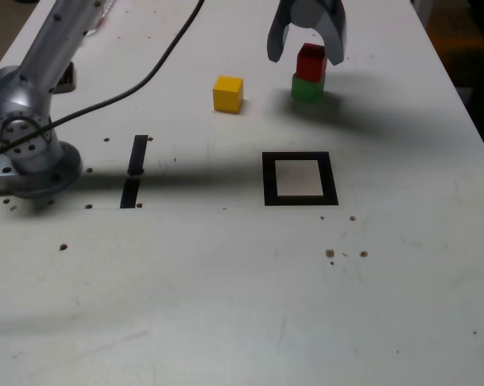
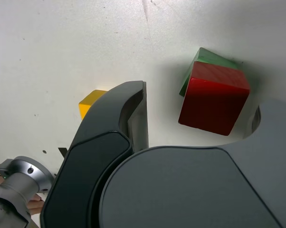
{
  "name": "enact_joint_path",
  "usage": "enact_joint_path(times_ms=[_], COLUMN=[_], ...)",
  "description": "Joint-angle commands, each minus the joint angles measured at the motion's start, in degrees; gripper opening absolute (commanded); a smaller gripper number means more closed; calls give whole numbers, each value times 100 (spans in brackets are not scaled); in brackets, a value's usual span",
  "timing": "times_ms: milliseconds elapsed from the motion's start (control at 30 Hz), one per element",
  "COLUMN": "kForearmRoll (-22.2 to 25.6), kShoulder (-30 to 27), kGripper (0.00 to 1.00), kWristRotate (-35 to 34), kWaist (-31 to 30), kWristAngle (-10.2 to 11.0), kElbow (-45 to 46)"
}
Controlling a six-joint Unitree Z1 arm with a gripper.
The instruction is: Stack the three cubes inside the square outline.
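A red cube (image 1: 311, 58) rests slightly skewed on a green cube (image 1: 307, 88) at the back of the table, outside the square outline (image 1: 300, 158). My gripper (image 1: 305, 58) hangs open over this pair, one finger on each side of the red cube. In the wrist view the red cube (image 2: 213, 102) sits between the fingers of the gripper (image 2: 202, 97), with a clear gap to the dark finger (image 2: 133, 109); the green cube (image 2: 214, 59) peeks out under it. The yellow cube (image 1: 227, 93) (image 2: 90, 102) stands alone toward the exterior view's left. Nothing lies in the outline's white centre.
The arm's base (image 1: 29, 153) stands at the exterior view's left, with a black cable (image 1: 129, 90) running over the table. Two short black tape strips (image 1: 138, 154) (image 1: 130, 193) lie beside the base. Small brown specks (image 1: 330, 253) dot the front. The table edge runs along the right.
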Motion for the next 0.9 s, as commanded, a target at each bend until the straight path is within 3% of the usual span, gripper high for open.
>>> enact_joint_path(times_ms=[0,267,400,600,867], kForearmRoll=[56,53,47,30,29], kShoulder=[86,279,307,294,208], kGripper=[84,80,66,38,32], kWristRotate=[8,8,8,4,0], kWaist=[8,37,89,138,140], kWristAngle=[14,32,86,141,148], kElbow=[-67,-210,-233,-235,-173])
